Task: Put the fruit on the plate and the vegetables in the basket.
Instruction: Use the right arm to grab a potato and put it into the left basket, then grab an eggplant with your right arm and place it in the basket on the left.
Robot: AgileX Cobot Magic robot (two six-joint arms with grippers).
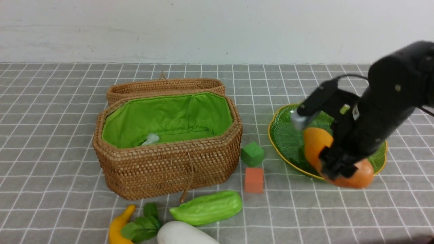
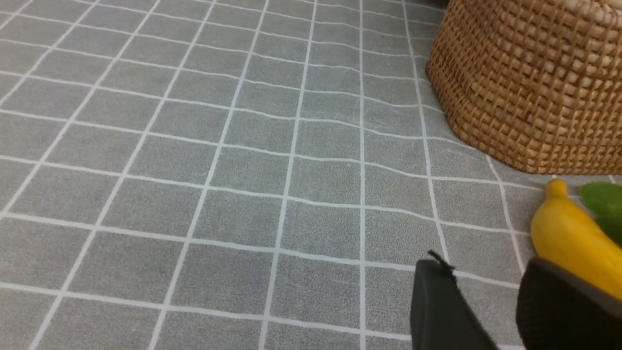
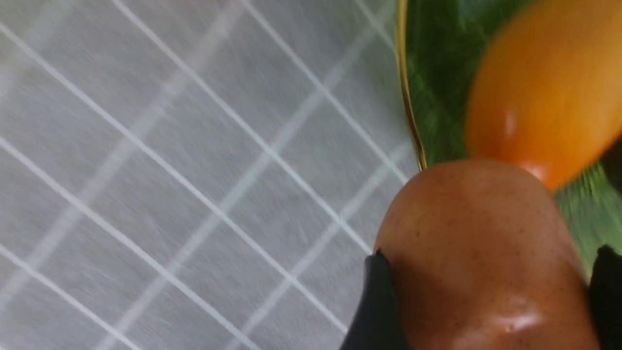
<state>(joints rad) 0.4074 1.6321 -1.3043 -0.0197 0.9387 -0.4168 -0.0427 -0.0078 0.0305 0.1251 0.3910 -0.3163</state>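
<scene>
Grey grid-cloth worktop (image 1: pixel 51 135), white wall (image 1: pixel 217 27) behind
Right claw (image 1: pixel 334 169) pinches potato (image 1: pixel 357 174) at plate (image 1: pixel 284 142) near rim, mango (image 1: pixel 313 142) on plate; left claw (image 2: pixel 491 291) spread, empty, near banana (image 2: pixel 568 238); basket (image 1: pixel 169 169) open, left of plate

The basket (image 1: pixel 169 169), long, eight-sided and woven of tan wicker, stands open left of middle on the surface, its bright green cloth lining showing. Its matching wicker lid (image 1: pixel 166 86) sits just behind it. The plate (image 1: pixel 284 142), ribbed green glass with a thin yellow rim, lies to the right, apart from the basket. On it rests the smooth orange-yellow mango (image 1: pixel 313 142). The orange-brown, finely speckled potato (image 1: pixel 361 174) is at the plate's near edge, over the rim, clamped between the fingers of the right tool (image 3: pixel 491 311). In front of the basket lie the light-green ridged gourd (image 1: pixel 206 207), the white radish (image 1: pixel 183 234) with dark green leaves, and, just beside those leaves, the curved yellow banana (image 1: pixel 118 227)
</scene>
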